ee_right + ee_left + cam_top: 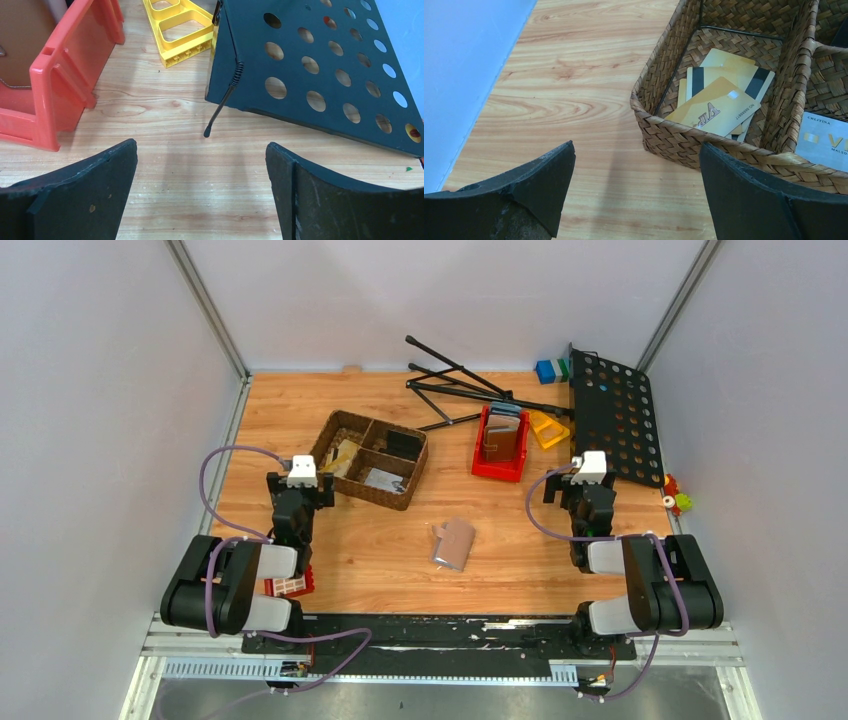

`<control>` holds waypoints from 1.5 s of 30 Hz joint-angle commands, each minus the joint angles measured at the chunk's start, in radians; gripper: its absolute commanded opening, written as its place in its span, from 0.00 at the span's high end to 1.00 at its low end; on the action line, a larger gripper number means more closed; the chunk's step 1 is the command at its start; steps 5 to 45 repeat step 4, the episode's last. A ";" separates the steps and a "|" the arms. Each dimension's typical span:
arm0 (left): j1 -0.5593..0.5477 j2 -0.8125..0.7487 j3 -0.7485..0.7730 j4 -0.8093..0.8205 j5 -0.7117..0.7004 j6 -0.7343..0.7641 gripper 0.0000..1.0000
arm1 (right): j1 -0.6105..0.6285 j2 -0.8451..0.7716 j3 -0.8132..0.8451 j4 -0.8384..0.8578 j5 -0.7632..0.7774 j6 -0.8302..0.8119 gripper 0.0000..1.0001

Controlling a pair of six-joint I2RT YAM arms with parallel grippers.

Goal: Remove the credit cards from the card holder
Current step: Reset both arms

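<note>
Both grippers are spread and carry nothing: the left gripper [636, 152] hangs just short of a wicker basket [664, 140], and the right gripper [201, 150] faces a perforated black panel [320, 75]. The card holder [455, 545] lies flat on the table [380, 560] between the arms, well apart from both. It looks folded, and I cannot tell whether the credit cards sit inside. I judge the extraction not yet begun. Next I'd need one arm to pin it while the other opens it and pinches a card edge. Nothing blocks the reach — the basket's gold cards [714, 107] and the red bin [50, 90] lie beyond.

Wicker basket [372, 498] back left, red bin [497, 472] mid-back, yellow frame [549, 428], black perforated panel [612, 415] right, folded tripod [455, 366]
</note>
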 commanded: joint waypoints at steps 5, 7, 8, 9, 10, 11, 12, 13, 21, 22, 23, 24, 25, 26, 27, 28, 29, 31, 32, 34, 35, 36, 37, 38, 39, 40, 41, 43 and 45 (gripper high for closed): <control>0.010 -0.004 0.016 0.041 0.022 0.014 0.00 | 0.002 -0.017 0.023 0.031 -0.001 -0.008 0.00; 0.010 -0.004 0.016 0.041 0.022 0.014 0.00 | 0.002 -0.017 0.023 0.031 -0.001 -0.008 0.00; 0.010 -0.004 0.016 0.041 0.022 0.014 0.00 | 0.002 -0.017 0.023 0.031 -0.001 -0.008 0.00; 0.010 -0.004 0.016 0.041 0.022 0.014 0.00 | 0.002 -0.017 0.023 0.031 -0.001 -0.008 0.00; 0.010 -0.004 0.016 0.041 0.022 0.014 0.00 | 0.002 -0.017 0.023 0.031 -0.001 -0.008 0.00; 0.010 -0.004 0.016 0.041 0.022 0.014 0.00 | 0.002 -0.017 0.023 0.031 -0.001 -0.008 0.00; 0.010 -0.004 0.016 0.041 0.022 0.014 0.00 | 0.002 -0.017 0.023 0.031 -0.001 -0.008 0.00; 0.010 -0.004 0.016 0.041 0.022 0.014 0.00 | 0.002 -0.017 0.023 0.031 -0.001 -0.008 0.00; 0.010 -0.004 0.016 0.041 0.022 0.014 0.00 | 0.002 -0.017 0.023 0.031 -0.001 -0.008 0.00; 0.010 -0.004 0.016 0.041 0.022 0.014 0.00 | 0.002 -0.017 0.023 0.031 -0.001 -0.008 0.00; 0.010 -0.004 0.016 0.041 0.022 0.014 0.00 | 0.002 -0.017 0.023 0.031 -0.001 -0.008 0.00; 0.010 -0.004 0.016 0.041 0.022 0.014 0.00 | 0.002 -0.017 0.023 0.031 -0.001 -0.008 0.00; 0.010 -0.004 0.016 0.041 0.022 0.014 0.00 | 0.002 -0.017 0.023 0.031 -0.001 -0.008 0.00; 0.010 -0.004 0.016 0.041 0.022 0.014 0.00 | 0.002 -0.017 0.023 0.031 -0.001 -0.008 0.00; 0.010 -0.004 0.016 0.041 0.022 0.014 0.00 | 0.002 -0.017 0.023 0.031 -0.001 -0.008 0.00; 0.010 -0.004 0.016 0.041 0.022 0.014 0.00 | 0.002 -0.017 0.023 0.031 -0.001 -0.008 0.00; 0.010 -0.004 0.016 0.041 0.022 0.014 0.00 | 0.002 -0.017 0.023 0.031 -0.001 -0.008 0.00; 0.010 -0.004 0.016 0.041 0.022 0.014 0.00 | 0.002 -0.017 0.023 0.031 -0.001 -0.008 0.00; 0.010 -0.004 0.016 0.041 0.022 0.014 0.00 | 0.002 -0.017 0.023 0.031 -0.001 -0.008 0.00; 0.010 -0.004 0.016 0.041 0.022 0.014 0.00 | 0.002 -0.017 0.023 0.031 -0.001 -0.008 0.00; 0.010 -0.004 0.016 0.041 0.022 0.014 0.00 | 0.002 -0.017 0.023 0.031 -0.001 -0.008 0.00; 0.010 -0.004 0.016 0.041 0.022 0.014 0.00 | 0.002 -0.017 0.023 0.031 -0.001 -0.008 0.00; 0.010 -0.004 0.016 0.041 0.022 0.014 0.00 | 0.002 -0.017 0.023 0.031 -0.001 -0.008 0.00; 0.010 -0.004 0.016 0.041 0.022 0.014 0.00 | 0.002 -0.017 0.023 0.031 -0.001 -0.008 0.00; 0.010 -0.004 0.016 0.041 0.022 0.014 0.00 | 0.002 -0.017 0.023 0.031 -0.001 -0.008 0.00; 0.010 -0.004 0.016 0.041 0.022 0.014 0.00 | 0.002 -0.017 0.023 0.031 -0.001 -0.008 0.00; 0.010 -0.004 0.016 0.041 0.022 0.014 0.00 | 0.002 -0.017 0.023 0.031 -0.001 -0.008 0.00; 0.010 -0.004 0.016 0.041 0.022 0.014 0.00 | 0.002 -0.017 0.023 0.031 -0.001 -0.008 0.00; 0.010 -0.004 0.016 0.041 0.022 0.014 0.00 | 0.002 -0.017 0.023 0.031 -0.001 -0.008 0.00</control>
